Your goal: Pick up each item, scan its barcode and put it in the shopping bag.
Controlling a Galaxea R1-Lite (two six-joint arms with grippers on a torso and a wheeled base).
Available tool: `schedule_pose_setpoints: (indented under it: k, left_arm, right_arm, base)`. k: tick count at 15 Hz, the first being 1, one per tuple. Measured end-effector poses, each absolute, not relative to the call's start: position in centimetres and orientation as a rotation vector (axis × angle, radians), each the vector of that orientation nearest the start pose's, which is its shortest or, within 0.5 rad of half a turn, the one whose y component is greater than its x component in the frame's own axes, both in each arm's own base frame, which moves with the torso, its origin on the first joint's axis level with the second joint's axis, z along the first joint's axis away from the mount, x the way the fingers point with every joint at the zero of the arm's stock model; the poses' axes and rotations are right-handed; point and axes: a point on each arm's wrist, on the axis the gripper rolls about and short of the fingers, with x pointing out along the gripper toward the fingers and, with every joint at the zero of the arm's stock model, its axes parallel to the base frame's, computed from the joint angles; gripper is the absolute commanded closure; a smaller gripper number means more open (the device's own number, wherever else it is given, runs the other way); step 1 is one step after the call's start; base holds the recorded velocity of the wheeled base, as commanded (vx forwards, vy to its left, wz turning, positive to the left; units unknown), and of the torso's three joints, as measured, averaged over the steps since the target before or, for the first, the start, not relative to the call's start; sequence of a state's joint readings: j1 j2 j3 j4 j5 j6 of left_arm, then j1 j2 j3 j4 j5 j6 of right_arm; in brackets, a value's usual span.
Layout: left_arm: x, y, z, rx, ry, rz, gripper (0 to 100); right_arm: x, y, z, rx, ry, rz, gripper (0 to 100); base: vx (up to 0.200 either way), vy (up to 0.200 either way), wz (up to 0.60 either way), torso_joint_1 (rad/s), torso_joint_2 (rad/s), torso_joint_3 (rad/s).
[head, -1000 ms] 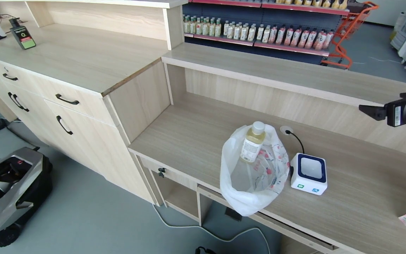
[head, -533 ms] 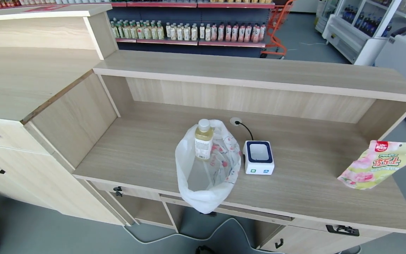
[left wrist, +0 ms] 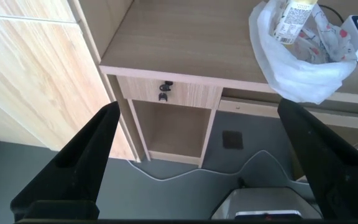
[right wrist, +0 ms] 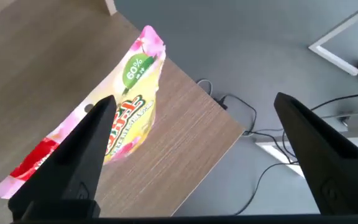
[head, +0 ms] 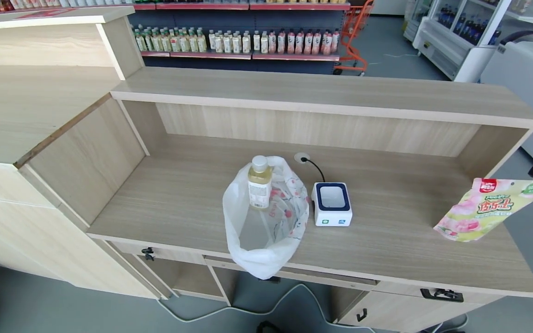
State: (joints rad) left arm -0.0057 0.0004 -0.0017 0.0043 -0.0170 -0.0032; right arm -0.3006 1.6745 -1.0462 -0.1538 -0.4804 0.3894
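State of the left pincer [left wrist: 197,162]: spread wide, nothing between the 2 dark fingers [left wrist: 73,168]. Hanging low in front of the table [head: 400,240], out from its left front corner, above the grey floor. Beyond it in the left wrist view, a small open compartment under the tabletop, with a dark lock [left wrist: 163,91] on the panel above.

State of the right pincer [right wrist: 191,162]: likewise spread wide, holding nothing. Poised just off the right end of the table, beside the snack pouch [head: 486,210], not gripping it.

Place of the snack pouch: right end of the table, well apart from the scanner [head: 332,203]. Pink and green, flat, printed face up. Green-marked corner at or past the table's side edge; cannot tell which.

At the front middle of the table, the shopping bag [head: 248,249]: thin white plastic with a red and blue print, mouth open, lower part drooping over the front edge. Inside it, against the far side, 1 bottle [head: 259,182]: upright, pale yellow drink, white cap above the bag's rim, label facing forward.

Just beside the bag on its right, the scanner: white box, dark blue frame round a window facing up. Black cord [head: 315,169] from its back to a round hole [head: 301,157] in the tabletop.

Behind the table, a raised wooden ledge; farther back, store shelves [head: 248,41] lined with rows of bottles, an orange cart [head: 356,37], white coolers on the right.
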Motion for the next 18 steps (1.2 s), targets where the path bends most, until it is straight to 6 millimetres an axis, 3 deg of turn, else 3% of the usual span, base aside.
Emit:
schedule_pose_setpoints:
  k: [11, 18]
  left_arm:
    - [-2.3, 0.0, 7.5, -0.003, 0.003, -0.022, 0]
    - [-2.3, 0.0, 7.5, -0.003, 0.003, -0.023, 0]
  right_arm:
    - [33.7, -10.4, 16.9, 0.304, 0.371, -0.764, 0]
    - [35.6, -10.9, 11.2, 0.29, 0.494, -0.774, 0]
  base:
    - [0.0, 0.0, 0.0, 0.0, 0.0, 0.0]
    - [0.0, 0.0, 0.0, 0.0, 0.0, 0.0]
